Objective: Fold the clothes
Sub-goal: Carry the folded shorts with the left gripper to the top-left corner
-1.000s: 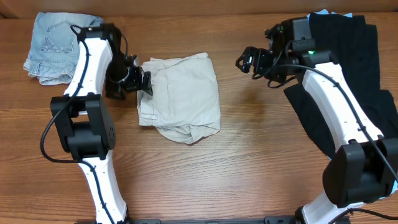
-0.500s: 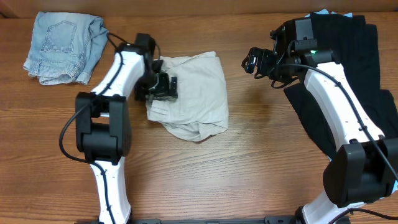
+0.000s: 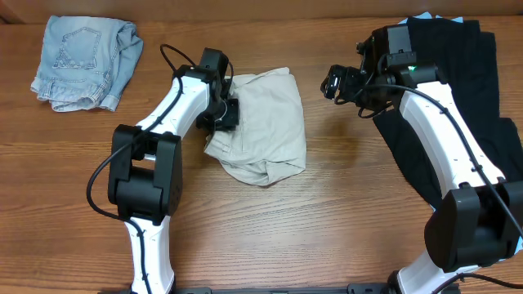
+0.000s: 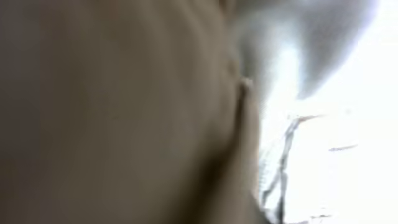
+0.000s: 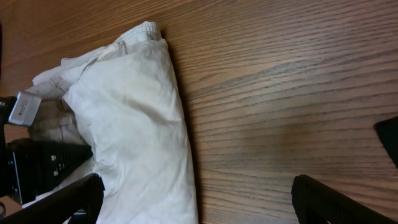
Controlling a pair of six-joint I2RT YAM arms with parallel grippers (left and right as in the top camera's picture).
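The khaki shorts (image 3: 270, 122) under the left gripper (image 3: 222, 114)

They lay bunched on the table (image 3: 343, 212), the gripper pressed into their left edge; blurred fabric filled its camera, and its partly open jaws were closing. The right gripper (image 3: 333, 83) hung spread wide above bare wood, near the black garments (image 3: 458, 82).

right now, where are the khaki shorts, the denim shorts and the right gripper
khaki shorts (image 3: 274, 122): overhead view, middle of the beige fabric.
denim shorts (image 3: 82, 61): overhead view, centre of the faded blue pile.
right gripper (image 3: 333, 83): overhead view, midway between its fingertips.
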